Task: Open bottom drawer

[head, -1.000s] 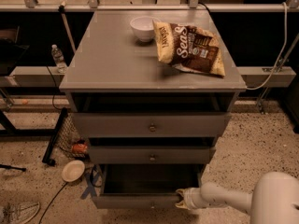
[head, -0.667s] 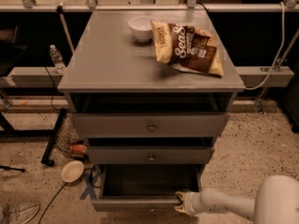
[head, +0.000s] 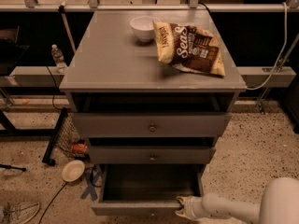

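The bottom drawer [head: 140, 207] is the lowest of three grey drawers in a grey cabinet [head: 112, 64]. It stands pulled out toward me, its dark empty inside showing, its front at the lower edge of the view. My gripper [head: 183, 208] comes in from the lower right on a white arm and sits at the drawer's front right corner, against the top edge of the front. The middle drawer [head: 152, 155] and top drawer [head: 152, 125] above it are each pulled out a little.
A white bowl [head: 142, 28] and a chip bag [head: 191, 48] lie on the cabinet top. On the speckled floor at left are a paper plate [head: 73, 170], a black frame leg [head: 55, 136], a cable and a shoe [head: 18, 212]. A water bottle [head: 57, 57] stands on a beam.
The bottom drawer has slid further out toward me, and my gripper has moved down and back with its front edge.
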Robot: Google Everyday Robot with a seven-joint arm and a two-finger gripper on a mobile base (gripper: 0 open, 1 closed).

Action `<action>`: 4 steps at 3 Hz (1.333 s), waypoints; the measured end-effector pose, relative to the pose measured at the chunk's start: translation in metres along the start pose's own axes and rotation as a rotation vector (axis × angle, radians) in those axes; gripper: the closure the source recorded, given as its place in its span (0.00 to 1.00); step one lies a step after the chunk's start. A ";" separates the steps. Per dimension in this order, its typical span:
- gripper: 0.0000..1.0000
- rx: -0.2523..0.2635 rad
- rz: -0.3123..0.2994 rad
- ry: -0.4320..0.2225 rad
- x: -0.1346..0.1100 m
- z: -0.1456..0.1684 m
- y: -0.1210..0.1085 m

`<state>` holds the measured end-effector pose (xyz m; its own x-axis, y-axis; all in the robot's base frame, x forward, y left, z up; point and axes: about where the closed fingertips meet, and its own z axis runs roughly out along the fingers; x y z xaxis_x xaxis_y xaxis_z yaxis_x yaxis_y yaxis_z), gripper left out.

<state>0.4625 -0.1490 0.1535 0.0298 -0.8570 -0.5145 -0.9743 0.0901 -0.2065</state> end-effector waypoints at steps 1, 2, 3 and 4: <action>1.00 0.000 0.000 0.000 0.000 -0.001 0.000; 1.00 0.002 0.002 -0.008 0.000 0.002 0.018; 0.98 0.001 0.002 -0.008 -0.004 -0.002 0.018; 0.75 0.000 0.002 -0.009 -0.004 -0.002 0.018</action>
<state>0.4444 -0.1449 0.1532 0.0301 -0.8523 -0.5222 -0.9743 0.0916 -0.2056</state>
